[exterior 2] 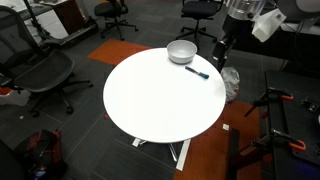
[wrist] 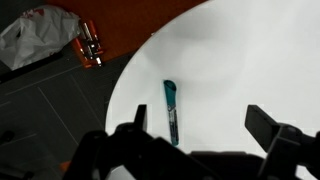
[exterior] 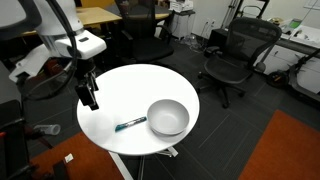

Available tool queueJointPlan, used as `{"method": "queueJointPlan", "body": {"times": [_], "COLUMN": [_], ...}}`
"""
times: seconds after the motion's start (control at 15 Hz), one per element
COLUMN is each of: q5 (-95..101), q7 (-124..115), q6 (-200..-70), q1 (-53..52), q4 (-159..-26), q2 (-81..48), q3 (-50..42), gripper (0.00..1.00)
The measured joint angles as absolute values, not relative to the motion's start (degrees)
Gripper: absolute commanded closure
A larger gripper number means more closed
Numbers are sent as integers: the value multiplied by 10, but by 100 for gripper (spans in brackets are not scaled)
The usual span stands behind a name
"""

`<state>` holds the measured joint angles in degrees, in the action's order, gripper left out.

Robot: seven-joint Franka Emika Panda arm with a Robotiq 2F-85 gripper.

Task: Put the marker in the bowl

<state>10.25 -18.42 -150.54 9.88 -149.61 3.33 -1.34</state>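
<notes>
1. Two dark fingers (wrist: 265, 128) of the tool (wrist: 203, 126) stand wide apart in the wrist view, with nothing held between them.
2. In both exterior views the tool (exterior: 90, 97) (exterior 2: 222, 50) hangs from the arm, pointing down over the worktop's edge. It is clear of the surface and touches nothing.
3. The marker (wrist: 172, 110) lies flat on the white worktop (wrist: 245, 60) below the tool. In the wrist view it sits in the gap between the fingers, closer to the finger on the picture's left side. Its teal body runs roughly up and down the picture, with the darker end towards the tool.
4. In both exterior views the marker (exterior: 130, 124) (exterior 2: 197, 72) rests outside the bowl, just beside it. Whether its near end touches the rim I cannot tell.
5. The grey bowl (exterior: 167, 117) (exterior 2: 181, 51) stands upright near the rim of the round worktop (exterior: 125, 85) (exterior 2: 160, 105), and nothing shows inside it.
6. Around the worktop are black office chairs (exterior: 235, 50) (exterior 2: 40, 72) on a dark floor with an orange-red patch (exterior: 290, 145).
7. A crumpled whitish bag (wrist: 35, 35) lies on the floor in the wrist view.
</notes>
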Motion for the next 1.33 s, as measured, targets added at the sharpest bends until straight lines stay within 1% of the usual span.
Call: {"method": "queueJointPlan", "body": {"times": [0.47, 1.33], "q5": [98, 48], "q7": [-135, -70], "q6": [-1505, -1506], "q1": [98, 93], "q4": [-1424, -1325], "q2": [-64, -201], "q3": [-46, -51], "gripper": [0, 0]}}
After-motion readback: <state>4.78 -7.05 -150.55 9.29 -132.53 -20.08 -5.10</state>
